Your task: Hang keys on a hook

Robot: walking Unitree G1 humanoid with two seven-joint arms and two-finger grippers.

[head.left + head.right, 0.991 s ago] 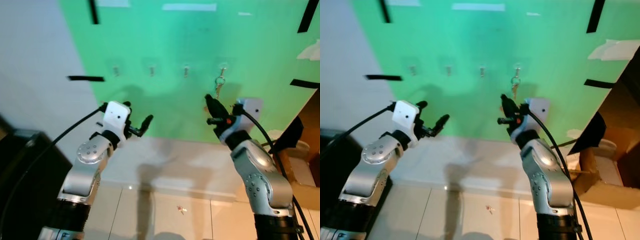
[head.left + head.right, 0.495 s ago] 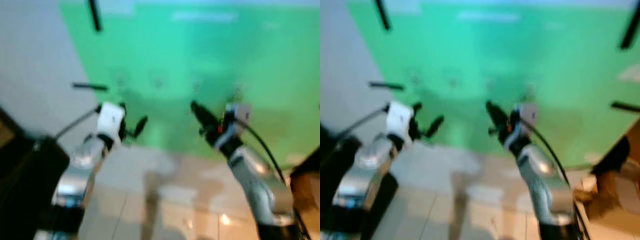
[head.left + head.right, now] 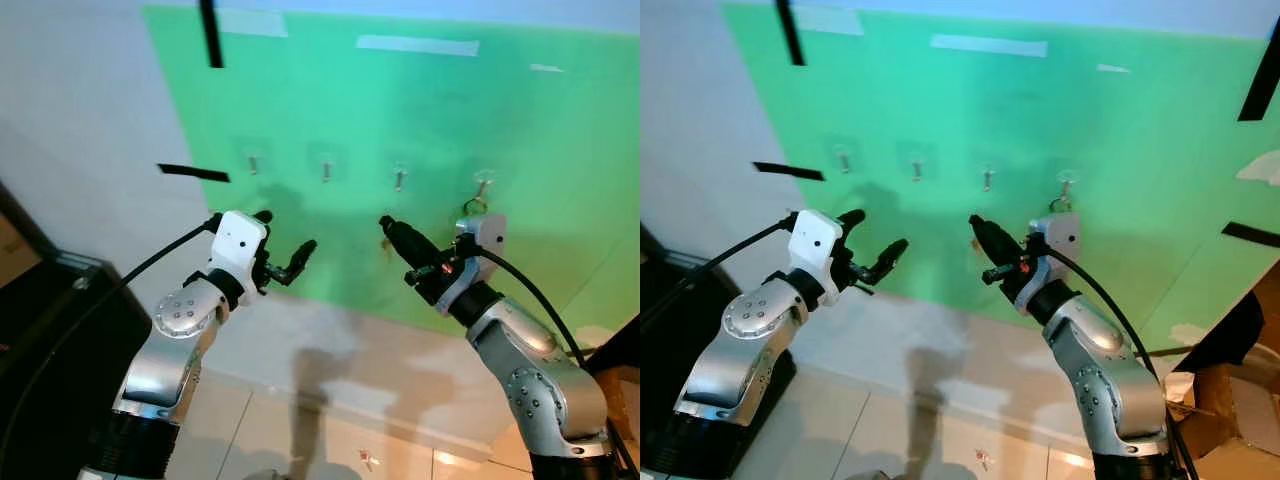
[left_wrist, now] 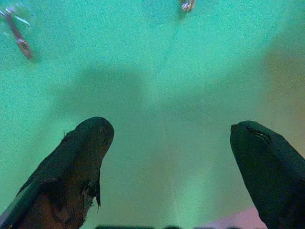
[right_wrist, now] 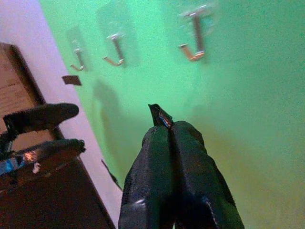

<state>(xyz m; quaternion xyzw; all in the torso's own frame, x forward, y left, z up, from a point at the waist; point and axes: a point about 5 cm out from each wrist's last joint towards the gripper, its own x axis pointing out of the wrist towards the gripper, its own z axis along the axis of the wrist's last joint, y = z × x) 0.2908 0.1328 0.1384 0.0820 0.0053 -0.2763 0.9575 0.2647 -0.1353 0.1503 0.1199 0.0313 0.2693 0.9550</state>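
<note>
Two grippers: both are raised toward the green wall [image 3: 420, 110], below the row of hooks [image 3: 326, 168].
Right gripper [image 3: 388, 225]: its fingers are pressed together into one black wedge, just below the row and under the third hook [image 3: 399, 178] counting from the robot's left. A small dark sliver pokes from the tip in the wrist view; what it is cannot be told. A small gold key is seen just below the fingertips.
Left gripper [image 4: 171, 143]: its fingers are spread wide with nothing between them, below the left half of the row. Judged idle, it is probably held up only for balance or readiness.
Keys [image 3: 468, 208]: a ring hangs from the end hook [image 3: 482, 183] at the robot's right of the row. It is partly hidden behind the right wrist's white camera box [image 3: 483, 235].
Why so: the closed right fingers sit to the left of the loaded hook, with a key at their tip, which reads as a gripper that still has hold of it.
Task judgement: the hanging looks unfinished.
Other three hooks: bare.
</note>
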